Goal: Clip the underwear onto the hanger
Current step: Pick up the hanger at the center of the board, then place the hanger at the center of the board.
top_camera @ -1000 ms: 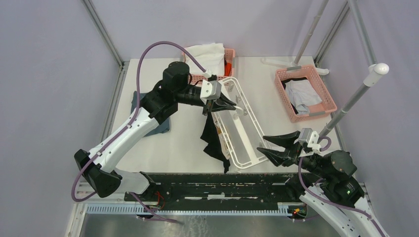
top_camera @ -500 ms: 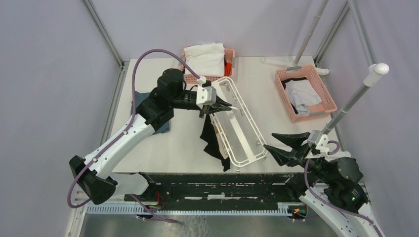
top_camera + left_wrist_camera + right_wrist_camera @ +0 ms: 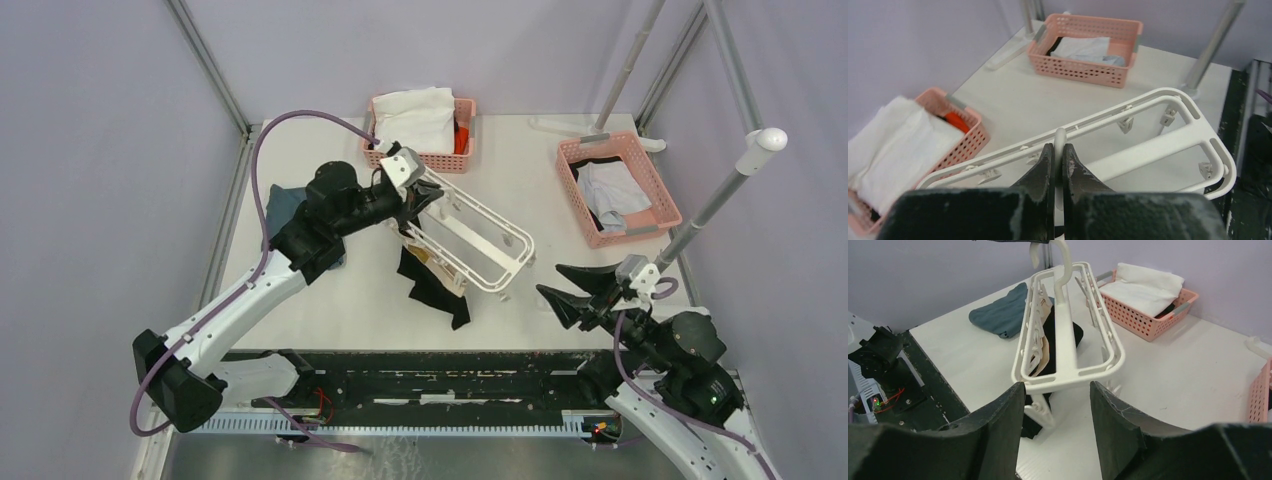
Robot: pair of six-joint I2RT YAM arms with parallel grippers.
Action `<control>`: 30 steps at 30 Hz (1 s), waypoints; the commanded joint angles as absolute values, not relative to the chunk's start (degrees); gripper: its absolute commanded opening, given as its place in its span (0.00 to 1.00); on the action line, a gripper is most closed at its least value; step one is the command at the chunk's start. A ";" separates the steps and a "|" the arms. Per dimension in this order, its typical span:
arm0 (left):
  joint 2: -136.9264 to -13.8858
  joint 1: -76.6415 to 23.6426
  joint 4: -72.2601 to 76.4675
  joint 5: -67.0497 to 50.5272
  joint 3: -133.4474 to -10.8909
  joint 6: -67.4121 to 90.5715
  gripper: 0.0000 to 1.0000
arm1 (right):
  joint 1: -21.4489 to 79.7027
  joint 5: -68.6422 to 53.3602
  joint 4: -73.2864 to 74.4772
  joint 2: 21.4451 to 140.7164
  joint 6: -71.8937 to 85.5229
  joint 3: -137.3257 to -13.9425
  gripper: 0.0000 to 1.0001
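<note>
- The hanger (image 3: 1066,325) is gripped by its hook in the clenched left gripper (image 3: 428,199), upper centre.
- The underwear (image 3: 435,290) is draped beneath the frame.
- The right gripper (image 3: 550,280), lower right, is spread open, apart.

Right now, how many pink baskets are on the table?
2. One basket stands at the far edge behind the hanger; the other basket at the far right. None seems hidden.

Top cam high at near edge, looking down on whole table (image 3: 540,190); left wrist cam close, facing right-rear; right wrist cam low, facing left-rear; all three share hanger (image 3: 1066,340)
</note>
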State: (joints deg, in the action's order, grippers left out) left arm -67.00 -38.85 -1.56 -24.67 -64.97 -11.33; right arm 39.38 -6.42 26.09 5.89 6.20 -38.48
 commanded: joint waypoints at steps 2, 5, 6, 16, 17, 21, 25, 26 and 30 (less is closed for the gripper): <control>-63.47 -38.58 6.65 -4.80 -63.31 -0.04 0.03 | 39.63 -8.54 25.84 10.76 7.68 -40.07 0.59; -63.01 -38.62 5.37 -1.00 -61.81 1.27 0.03 | 39.63 -12.32 24.66 13.82 9.19 -38.85 0.60; -62.75 -38.59 5.48 -0.43 -61.14 1.43 0.03 | 39.58 -13.56 23.77 14.67 9.94 -38.18 0.60; -64.59 -38.58 0.67 6.59 -64.74 4.10 0.03 | 39.55 -19.85 1.44 25.08 23.64 -27.44 0.60; -64.82 -38.57 0.52 6.75 -65.00 4.51 0.03 | 39.56 -19.21 -1.18 26.49 24.42 -26.18 0.60; -64.63 -38.52 1.71 5.80 -63.68 5.91 0.03 | 39.56 -17.03 -12.54 34.08 24.69 -22.63 0.63; -64.02 -38.58 1.76 6.01 -62.94 7.13 0.03 | 39.63 -13.89 -20.61 41.64 24.10 -20.69 0.63; -63.85 -38.58 1.38 6.18 -62.93 7.38 0.03 | 39.57 -13.21 -22.15 43.26 24.07 -20.25 0.63; -62.43 -38.61 0.50 6.59 -62.56 8.75 0.03 | 39.63 -10.04 -28.91 48.45 24.40 -17.63 0.64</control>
State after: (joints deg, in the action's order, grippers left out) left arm -65.84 -38.65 -4.78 5.56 -60.34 4.97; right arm 39.38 -14.15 -15.16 45.32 23.42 -19.55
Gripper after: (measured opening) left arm 0.062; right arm 0.631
